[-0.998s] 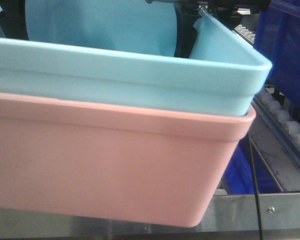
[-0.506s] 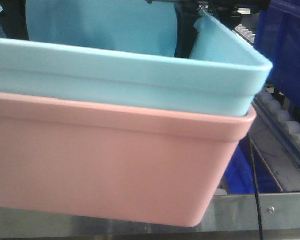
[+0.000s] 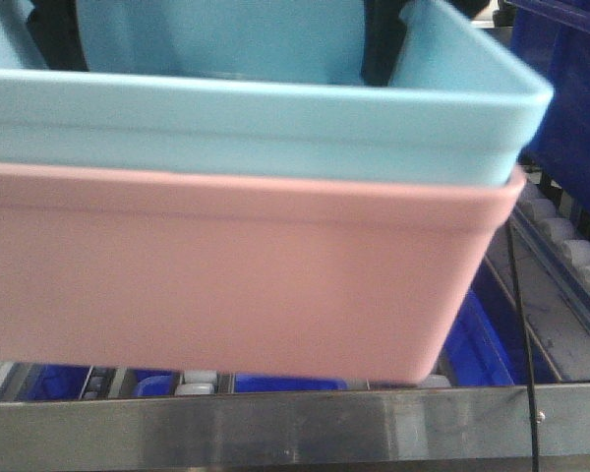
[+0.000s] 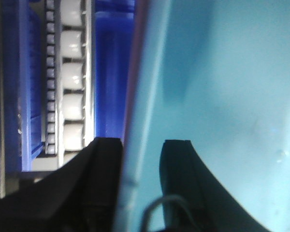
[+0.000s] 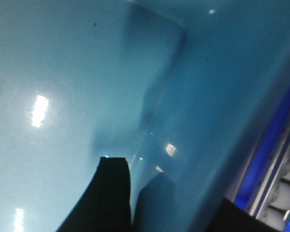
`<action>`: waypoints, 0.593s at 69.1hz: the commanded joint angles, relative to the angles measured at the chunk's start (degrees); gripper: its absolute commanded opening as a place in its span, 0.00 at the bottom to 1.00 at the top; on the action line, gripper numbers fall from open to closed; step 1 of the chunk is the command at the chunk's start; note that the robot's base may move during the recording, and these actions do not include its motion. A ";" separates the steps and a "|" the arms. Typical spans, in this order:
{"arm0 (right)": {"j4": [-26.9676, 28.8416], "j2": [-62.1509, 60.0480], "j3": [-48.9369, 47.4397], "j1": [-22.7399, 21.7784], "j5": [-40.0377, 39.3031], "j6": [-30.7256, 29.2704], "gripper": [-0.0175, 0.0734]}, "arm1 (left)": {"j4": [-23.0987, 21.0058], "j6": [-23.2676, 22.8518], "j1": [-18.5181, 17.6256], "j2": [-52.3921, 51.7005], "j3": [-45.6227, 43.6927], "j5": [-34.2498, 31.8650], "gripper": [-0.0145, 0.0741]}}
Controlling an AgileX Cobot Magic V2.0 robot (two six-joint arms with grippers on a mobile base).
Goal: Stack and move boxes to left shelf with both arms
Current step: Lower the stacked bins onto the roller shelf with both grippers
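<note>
Bins are filling the front view: the sky-blue bin (image 3: 275,123) is sitting nested inside the salmon-pink bin (image 3: 236,275), rims close together, and the stacked pair is hanging clear above the flat steel front bar (image 3: 275,428) of the shelf, with a gap showing beneath the pink base. Dark-blue crates (image 3: 570,88) are showing at the right and below, beside a rail of white rollers (image 3: 560,236) running away on the right.

In the left wrist view, the left gripper (image 4: 140,159) is pinching the bins' side wall, one black finger outside, one inside the blue bin, with rollers (image 4: 72,72) beyond at the left.

In the right wrist view, the right gripper (image 5: 135,198) is showing one black finger (image 5: 108,193) inside the blue bin against its wall; the other finger is barely visible, so I cannot tell its grip.
</note>
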 commanded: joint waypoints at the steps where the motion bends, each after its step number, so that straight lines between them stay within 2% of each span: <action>1: -2.29 -2.02 -4.42 -0.86 -7.69 -1.82 0.25 | -6.66 5.19 -1.74 -1.21 -4.15 -8.50 0.16; 19: -2.65 1.47 -8.21 -3.47 -8.89 -4.81 0.25 | -3.32 5.21 -1.54 3.41 -8.11 -13.90 0.16; 41: -2.81 8.98 -9.19 -3.61 -14.60 -4.82 0.25 | -3.06 4.99 2.24 10.32 -8.84 -16.95 0.16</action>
